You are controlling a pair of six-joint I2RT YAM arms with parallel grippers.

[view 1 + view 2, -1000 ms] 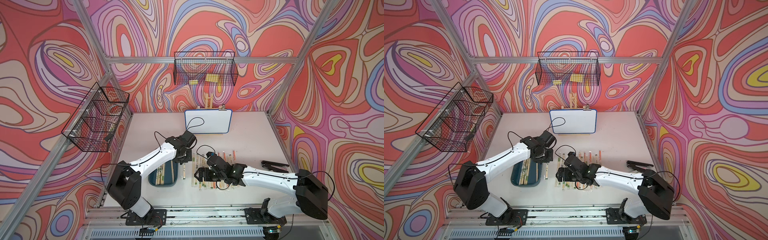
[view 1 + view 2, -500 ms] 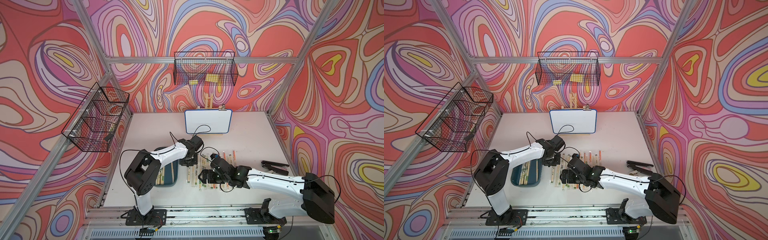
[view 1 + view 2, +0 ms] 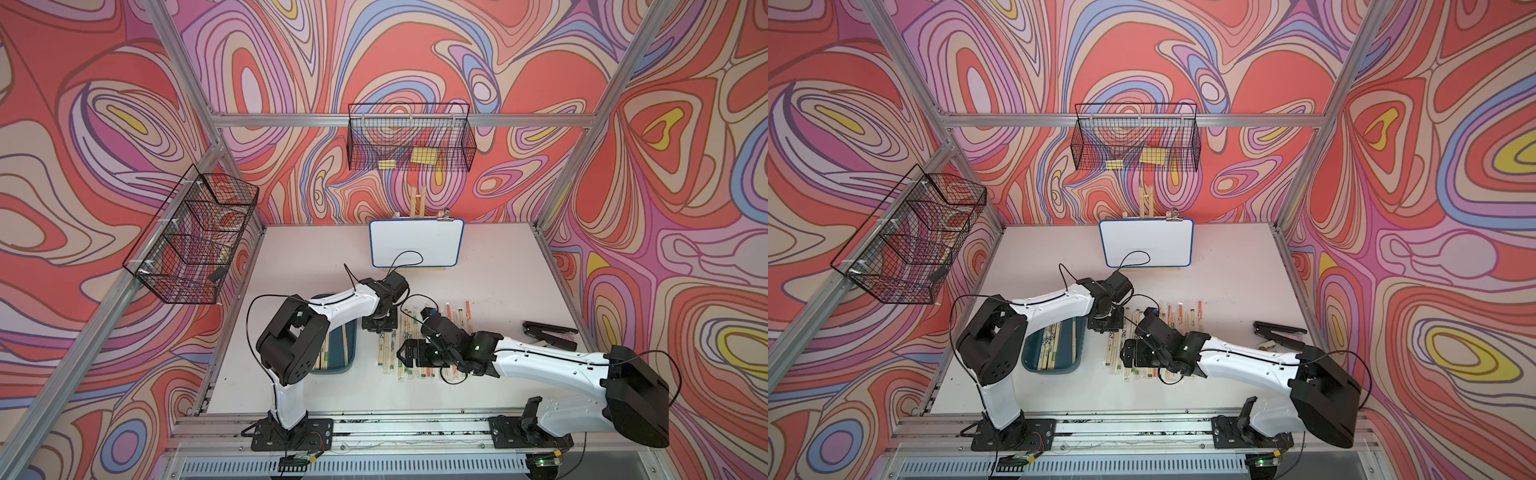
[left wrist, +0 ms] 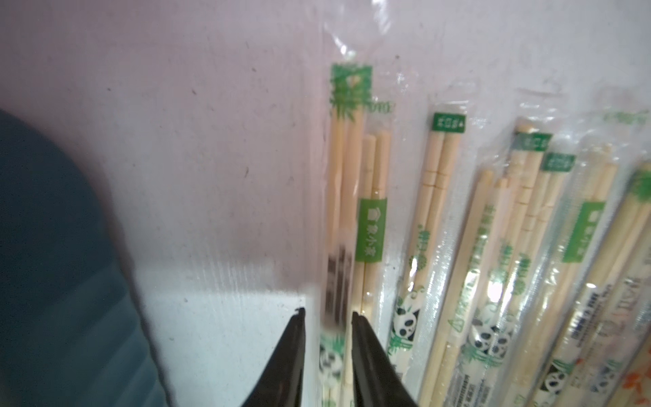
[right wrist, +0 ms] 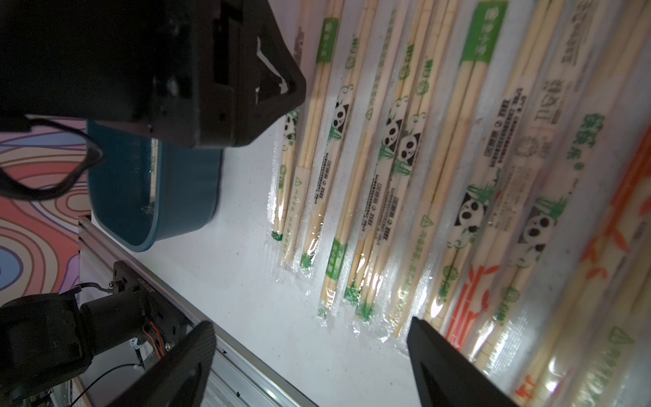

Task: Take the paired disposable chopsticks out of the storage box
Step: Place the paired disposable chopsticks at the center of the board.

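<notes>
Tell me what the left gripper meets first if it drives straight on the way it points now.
The left gripper points down at the table. First in line is the sleeved chopstick pair between its fingers, probably before the table itself, though depth is hard to judge.

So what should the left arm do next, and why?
Probably lift the left tool clear and go to the storage box: its jaws stand apart around a sleeved pair over the table beside the laid-out row, and more pairs show in the box.
</notes>
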